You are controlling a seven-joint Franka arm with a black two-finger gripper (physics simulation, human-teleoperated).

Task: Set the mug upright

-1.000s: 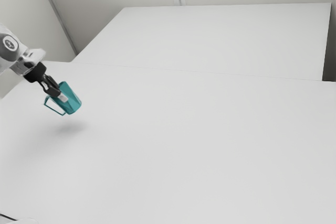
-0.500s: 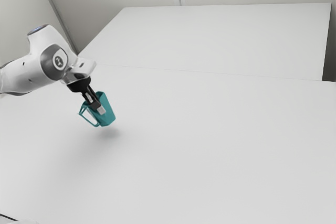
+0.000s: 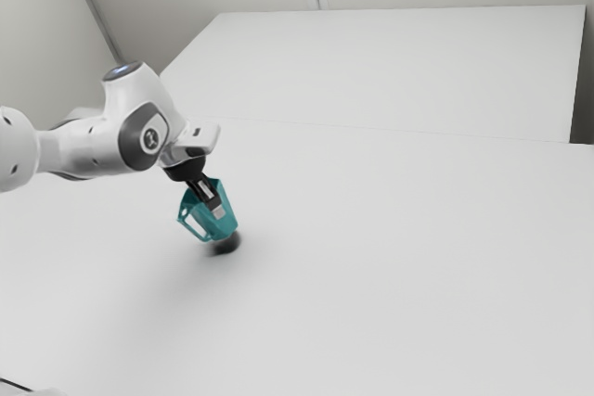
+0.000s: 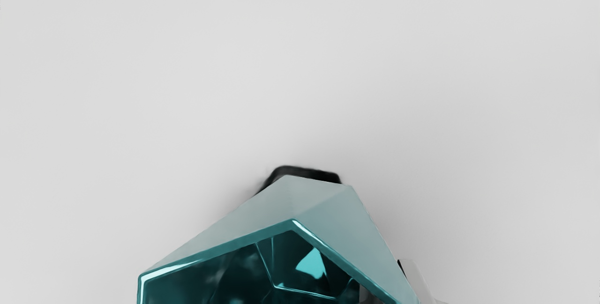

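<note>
My gripper (image 3: 215, 209) points down at a slant in the exterior view and is shut on the teal mug (image 3: 225, 223). The mug is tilted a little, its mouth up and its handle toward the exterior view's left. Its base hangs just above the table (image 3: 390, 275), over a dark, tight shadow. In the wrist view the faceted mug (image 4: 323, 205) shows its open mouth, and one fingertip of my gripper lies along its outer wall; the other finger is hidden there.
A second pale surface (image 3: 399, 67) lies beyond the table, with light walls behind it. A dark cable (image 3: 13, 384) is at the near corner on the exterior view's left.
My arm has carried the mug toward the exterior view's right and nearer its camera, and lower to the table. The mug stands less tilted, and its shadow has grown darker and closer.
</note>
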